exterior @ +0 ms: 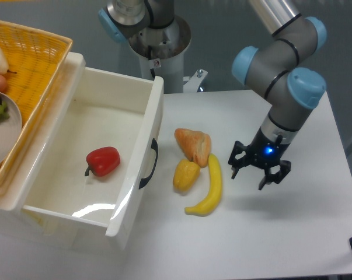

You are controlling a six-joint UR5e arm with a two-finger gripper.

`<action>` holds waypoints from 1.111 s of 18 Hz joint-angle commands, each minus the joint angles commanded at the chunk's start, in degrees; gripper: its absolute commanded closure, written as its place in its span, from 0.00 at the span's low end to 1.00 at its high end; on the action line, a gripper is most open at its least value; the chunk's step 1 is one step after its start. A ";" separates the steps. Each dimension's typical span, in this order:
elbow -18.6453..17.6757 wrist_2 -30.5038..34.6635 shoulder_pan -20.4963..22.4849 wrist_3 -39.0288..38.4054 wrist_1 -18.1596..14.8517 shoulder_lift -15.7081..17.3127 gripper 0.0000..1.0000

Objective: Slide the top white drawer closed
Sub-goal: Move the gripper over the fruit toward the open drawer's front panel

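Note:
The top white drawer (142, 153) is pulled far out over the table, its flat front facing right with a black arched handle (150, 164). A red bell pepper (103, 161) lies inside it. My gripper (260, 172) hangs open above the table, right of the drawer front, with nothing between its fingers. A banana and other food lie between it and the drawer.
A croissant (194, 145), a yellow pepper (185, 175) and a yellow banana (210, 186) lie on the white table (292, 233) just right of the drawer front. A yellow woven basket (30, 64) with a plate of fruit sits on the cabinet at the far left.

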 joint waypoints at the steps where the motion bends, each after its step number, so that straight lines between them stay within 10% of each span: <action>1: 0.00 0.00 -0.62 -0.96 -0.09 0.53 0.79; 20: 0.61 -1.66 -6.68 -3.96 -17.40 5.02 0.93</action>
